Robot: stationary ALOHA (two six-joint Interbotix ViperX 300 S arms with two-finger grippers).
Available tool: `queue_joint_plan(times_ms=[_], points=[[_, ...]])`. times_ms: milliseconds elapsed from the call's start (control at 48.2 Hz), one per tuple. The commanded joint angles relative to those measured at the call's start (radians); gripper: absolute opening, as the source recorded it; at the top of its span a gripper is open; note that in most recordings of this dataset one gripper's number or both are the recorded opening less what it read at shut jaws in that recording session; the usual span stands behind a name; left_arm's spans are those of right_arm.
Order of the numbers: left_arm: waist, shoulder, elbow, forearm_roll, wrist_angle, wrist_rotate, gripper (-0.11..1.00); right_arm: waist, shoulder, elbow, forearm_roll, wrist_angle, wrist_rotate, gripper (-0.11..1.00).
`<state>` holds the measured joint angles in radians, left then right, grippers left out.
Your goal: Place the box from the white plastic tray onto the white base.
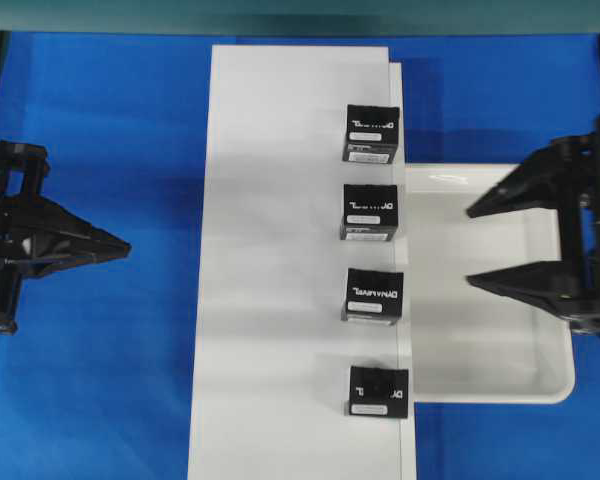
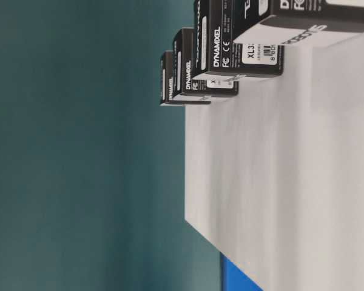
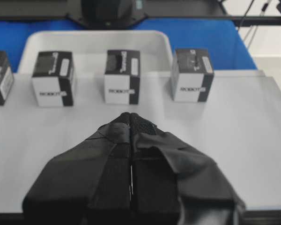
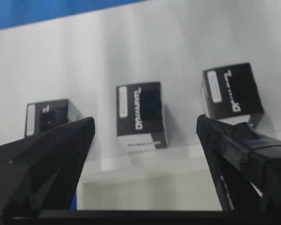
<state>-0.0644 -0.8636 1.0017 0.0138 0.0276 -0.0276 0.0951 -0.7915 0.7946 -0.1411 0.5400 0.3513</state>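
The box, small and black with a white label strip, stands on the white base near its front right edge. It is the last in a row with three black DYNAMIXEL boxes. The white plastic tray lies right of the base with nothing in it. My right gripper hovers open over the tray, holding nothing. My left gripper is shut and empty, left of the base. The left wrist view has the box rightmost beyond the shut left gripper. In the right wrist view the box is leftmost behind the open right gripper.
Blue table cover surrounds the base and tray. The DYNAMIXEL boxes line the base's right edge, close to the tray rim. The table-level view shows the base side on with boxes along it.
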Motion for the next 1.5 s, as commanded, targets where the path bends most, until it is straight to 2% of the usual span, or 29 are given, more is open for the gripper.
queue_joint_plan(times_ms=[0, 270, 540, 789, 1474], points=[[-0.003, 0.003, -0.018, 0.002, -0.008, 0.002, -0.07, -0.003, -0.046, 0.020, -0.006, -0.011, 0.002, 0.97], [-0.003, -0.018, -0.018, 0.002, -0.011, 0.000, -0.07, -0.026, -0.189, 0.086, -0.006, -0.020, 0.003, 0.97], [-0.003, -0.046, -0.017, 0.002, -0.011, -0.002, -0.07, -0.074, -0.270, 0.137, -0.014, -0.089, 0.002, 0.96], [-0.003, -0.064, -0.017, 0.000, -0.011, 0.000, -0.07, -0.083, -0.282, 0.166, -0.043, -0.156, -0.002, 0.96], [-0.003, -0.075, -0.015, 0.002, -0.014, 0.000, -0.07, -0.109, -0.282, 0.196, -0.043, -0.169, 0.005, 0.96]])
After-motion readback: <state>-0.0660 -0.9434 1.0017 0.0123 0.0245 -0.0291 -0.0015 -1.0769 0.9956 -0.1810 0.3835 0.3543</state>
